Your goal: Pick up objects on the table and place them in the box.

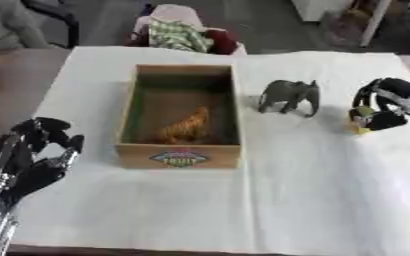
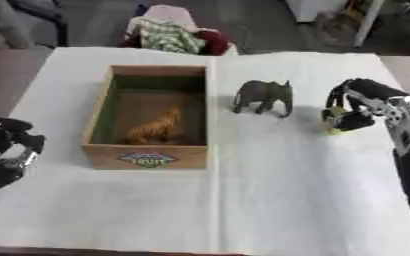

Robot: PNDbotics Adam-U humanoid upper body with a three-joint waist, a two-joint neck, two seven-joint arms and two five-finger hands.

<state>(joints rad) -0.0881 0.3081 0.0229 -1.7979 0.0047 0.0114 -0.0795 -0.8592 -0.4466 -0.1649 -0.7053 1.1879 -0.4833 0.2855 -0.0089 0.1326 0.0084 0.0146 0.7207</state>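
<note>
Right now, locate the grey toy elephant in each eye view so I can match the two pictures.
Left eye view: elephant stands right of centre, upper half, beside the wooden box's right wall.
Right eye view: elephant sits nearer centre, same height, right of the box.
Shared landmark: the orange toy tiger lying inside the box.

black left hand point(image 1: 35, 155), black right hand point(image 2: 357, 107), silver forearm

A table point(image 1: 331, 200) covered by a white cloth point(image 1: 200, 210) is shown. A wooden box point(image 1: 180, 156) with a printed label on its near wall is set on the cloth, left of centre. A grey elephant figure point(image 1: 290, 95) is stood upright just right of the box, apart from it. A small yellow object point(image 2: 334, 128) is seen farther right.
</note>
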